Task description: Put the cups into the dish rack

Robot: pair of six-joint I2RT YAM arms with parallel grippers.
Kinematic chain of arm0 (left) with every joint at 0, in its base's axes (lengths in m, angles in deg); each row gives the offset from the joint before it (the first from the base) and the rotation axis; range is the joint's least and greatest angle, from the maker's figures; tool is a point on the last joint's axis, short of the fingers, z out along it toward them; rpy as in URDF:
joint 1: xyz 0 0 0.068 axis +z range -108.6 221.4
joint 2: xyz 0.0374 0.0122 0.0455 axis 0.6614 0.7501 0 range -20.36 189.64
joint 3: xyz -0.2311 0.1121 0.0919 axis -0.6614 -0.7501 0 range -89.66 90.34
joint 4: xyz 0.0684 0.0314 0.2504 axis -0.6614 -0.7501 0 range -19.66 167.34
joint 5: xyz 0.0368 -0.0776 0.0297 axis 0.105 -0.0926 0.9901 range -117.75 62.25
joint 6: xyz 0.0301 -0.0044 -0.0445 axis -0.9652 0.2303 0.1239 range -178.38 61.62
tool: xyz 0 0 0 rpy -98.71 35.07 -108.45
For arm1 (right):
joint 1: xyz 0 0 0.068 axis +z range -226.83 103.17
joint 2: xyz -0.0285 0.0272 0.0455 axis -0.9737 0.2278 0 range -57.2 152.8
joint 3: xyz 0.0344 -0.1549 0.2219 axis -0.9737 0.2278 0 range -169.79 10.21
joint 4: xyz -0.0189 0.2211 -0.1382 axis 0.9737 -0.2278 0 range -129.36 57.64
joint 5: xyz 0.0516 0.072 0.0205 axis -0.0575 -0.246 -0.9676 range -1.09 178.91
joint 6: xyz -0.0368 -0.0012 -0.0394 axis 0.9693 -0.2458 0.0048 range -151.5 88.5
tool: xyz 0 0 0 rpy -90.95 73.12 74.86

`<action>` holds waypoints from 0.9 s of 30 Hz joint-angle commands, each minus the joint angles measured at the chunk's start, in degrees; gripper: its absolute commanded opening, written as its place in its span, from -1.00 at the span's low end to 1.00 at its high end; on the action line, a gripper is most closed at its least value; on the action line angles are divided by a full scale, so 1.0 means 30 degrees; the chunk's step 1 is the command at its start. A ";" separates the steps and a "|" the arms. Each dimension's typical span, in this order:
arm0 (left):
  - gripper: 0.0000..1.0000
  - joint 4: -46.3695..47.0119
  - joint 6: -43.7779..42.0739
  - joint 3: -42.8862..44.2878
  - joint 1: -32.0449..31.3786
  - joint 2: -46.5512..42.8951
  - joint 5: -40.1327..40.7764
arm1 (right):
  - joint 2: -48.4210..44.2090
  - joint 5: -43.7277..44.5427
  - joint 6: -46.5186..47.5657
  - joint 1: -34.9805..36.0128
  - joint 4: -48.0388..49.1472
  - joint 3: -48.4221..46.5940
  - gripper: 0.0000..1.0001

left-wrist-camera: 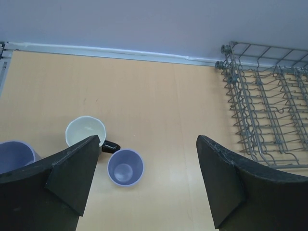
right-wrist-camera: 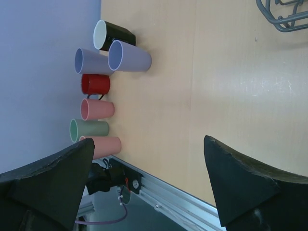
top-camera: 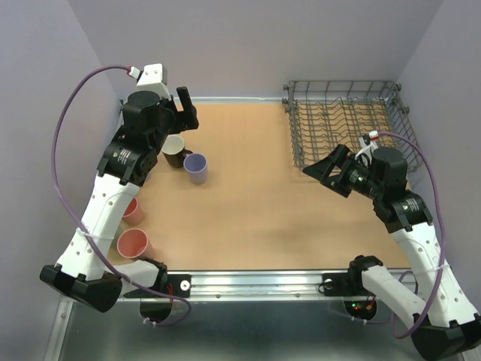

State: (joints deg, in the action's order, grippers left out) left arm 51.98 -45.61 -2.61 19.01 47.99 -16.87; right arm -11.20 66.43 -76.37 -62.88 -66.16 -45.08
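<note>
Along the counter's (top-camera: 255, 195) nine o'clock edge the cups (right-wrist-camera: 97, 109) stand clustered. The left pincer (left-wrist-camera: 147, 139) hangs over their twelve o'clock end, jaws apart, empty. The dish rack (top-camera: 346, 120) sits at two o'clock, with the right pincer (right-wrist-camera: 148, 140), jaws apart and empty, by its seven o'clock corner.

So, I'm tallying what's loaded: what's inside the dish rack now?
Nothing visible sits inside the dish rack, only its bare wire tines. In the top view the right gripper and right arm cover its near edge, so that strip is hidden.
</note>
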 commanded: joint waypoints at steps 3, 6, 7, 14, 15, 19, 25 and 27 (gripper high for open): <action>0.86 -0.0918 0.0253 0.0195 0.0023 -0.0168 0.1588 | -0.0742 0.0139 -0.0310 0.0153 0.0955 0.0382 1.00; 0.86 -0.1328 0.0517 0.0311 0.0023 0.0006 0.2028 | -0.0918 0.0081 -0.0456 0.0153 0.0955 0.0499 1.00; 0.86 -0.1765 0.0546 0.0514 0.0052 0.0036 0.2349 | -0.0919 0.0023 -0.0572 0.0153 0.0984 0.0557 1.00; 0.89 -0.2910 0.1160 0.0400 0.0081 -0.0431 0.4166 | -0.0128 -0.0300 -0.1158 0.0124 0.0984 0.1113 1.00; 0.89 -0.3202 0.1277 0.0283 0.0139 -0.0403 0.4371 | 0.0046 -0.0358 -0.1188 0.0153 0.0955 0.1173 1.00; 0.89 -0.5397 0.2448 -0.0916 0.0491 0.0065 0.4115 | 0.0340 -0.0563 -0.1218 0.0153 0.1013 0.1349 1.00; 0.90 -0.3947 0.3007 -0.5010 0.0931 -0.0313 0.1479 | 0.1161 -0.1119 -0.1247 0.0153 0.1013 0.1525 1.00; 0.97 -0.2744 0.2949 -0.6186 0.1164 -0.0637 0.0862 | 0.1220 -0.1179 -0.1160 0.0153 0.1013 0.1466 1.00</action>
State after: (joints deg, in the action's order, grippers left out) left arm 38.99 -37.91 -16.25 21.68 48.26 -9.84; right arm -7.44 64.55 -79.93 -62.88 -65.31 -41.41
